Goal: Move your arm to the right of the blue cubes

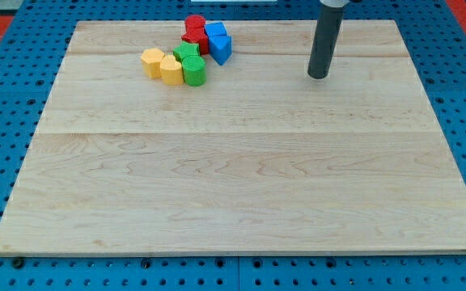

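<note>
Pale wooden board [241,194]: my tip [319,76], bare and holding nothing, should be eased toward nine o'clock, stopping beside the two blue cubes [218,42], untouched.

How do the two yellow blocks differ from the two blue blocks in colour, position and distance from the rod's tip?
The yellow blocks form the cluster's left end in the view; the blue blocks form its right end. The blue blocks sit nearer the view's top and nearer my tip, which stands apart to their right. Both pairs lie touching neighbours on the wooden board.
</note>
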Motion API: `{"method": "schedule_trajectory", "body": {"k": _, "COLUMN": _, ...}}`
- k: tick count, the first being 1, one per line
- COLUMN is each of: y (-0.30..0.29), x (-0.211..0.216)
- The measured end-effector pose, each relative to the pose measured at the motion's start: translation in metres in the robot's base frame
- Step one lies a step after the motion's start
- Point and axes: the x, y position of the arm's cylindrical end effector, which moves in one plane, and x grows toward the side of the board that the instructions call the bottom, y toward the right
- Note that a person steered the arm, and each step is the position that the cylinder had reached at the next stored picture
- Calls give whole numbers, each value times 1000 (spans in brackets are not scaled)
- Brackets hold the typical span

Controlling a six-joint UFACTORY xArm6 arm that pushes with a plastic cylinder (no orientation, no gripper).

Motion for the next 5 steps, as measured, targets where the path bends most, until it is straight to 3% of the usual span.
{"method": "schedule_trajectory", "body": {"k": 5, "y": -16, "x": -89}}
